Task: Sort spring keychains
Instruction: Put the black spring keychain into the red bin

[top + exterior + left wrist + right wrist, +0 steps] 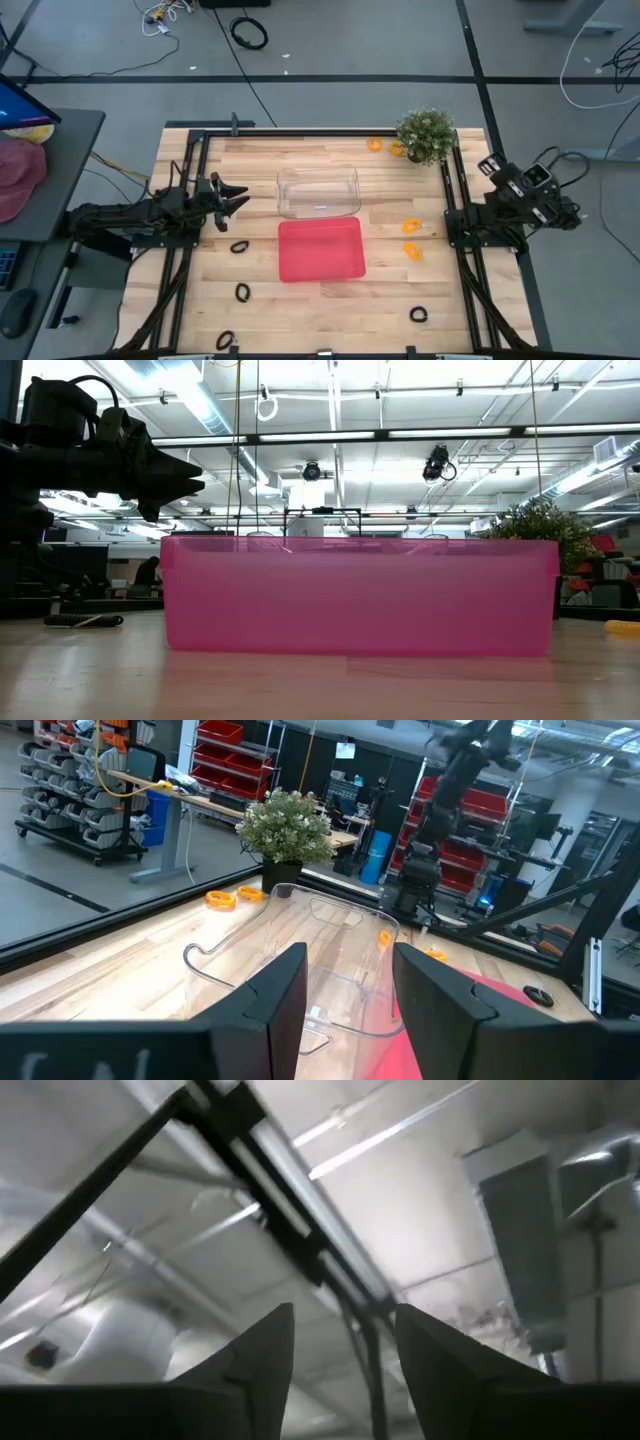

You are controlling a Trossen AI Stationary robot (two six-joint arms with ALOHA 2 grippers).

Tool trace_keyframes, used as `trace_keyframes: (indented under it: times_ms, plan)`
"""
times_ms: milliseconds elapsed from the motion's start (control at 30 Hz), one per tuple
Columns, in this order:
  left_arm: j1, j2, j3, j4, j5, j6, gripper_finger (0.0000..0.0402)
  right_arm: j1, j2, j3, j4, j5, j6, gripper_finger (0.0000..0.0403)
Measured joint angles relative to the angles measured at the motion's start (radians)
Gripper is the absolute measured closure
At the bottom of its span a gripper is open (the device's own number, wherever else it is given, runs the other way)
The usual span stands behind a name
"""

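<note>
Spring keychains scattered, mostly hidden behind red tray in low view, left fingers apart, right fingers apart.

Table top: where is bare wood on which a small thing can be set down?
Bare wood lies left of the clear bin, up to the left gripper, and in front of the red tray, between two black keychains. The corner by the plant is crowded with orange keychains.
</note>
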Motion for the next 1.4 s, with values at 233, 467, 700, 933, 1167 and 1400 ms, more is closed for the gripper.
trace_keyframes:
  times_ms: [233, 467, 700, 933, 1167, 1400]
  plan:
    - [0.0, 0.0, 0.0, 0.0, 0.0, 0.0, 0.0248, 0.001, 0.219, 0.178, -0.138, -0.178, 0.0, 0.0223]
    - [0.0, 0.0, 0.0, 0.0, 0.0, 0.0, 0.0248, 0.072, 0.52, 0.348, -0.141, -0.399, -0.035, 0.0223]
    - [0.0, 0.0, 0.0, 0.0, 0.0, 0.0, 0.0248, 0.247, 0.685, 0.513, -0.155, -0.634, -0.195, 0.0223]
    - [0.0, 0.0, 0.0, 0.0, 0.0, 0.0, 0.0248, 0.382, 0.733, 0.651, -0.53, -0.475, -0.436, 0.0223]
    - [0.0, 0.0, 0.0, 0.0, 0.0, 0.0, 0.0248, 0.527, 0.779, 0.798, -0.901, -0.027, -0.526, 0.0223]
    - [0.0, 0.0, 0.0, 0.0, 0.0, 0.0, 0.0248, 0.68, 0.838, 0.913, -1.075, 0.218, -0.573, 0.0223]
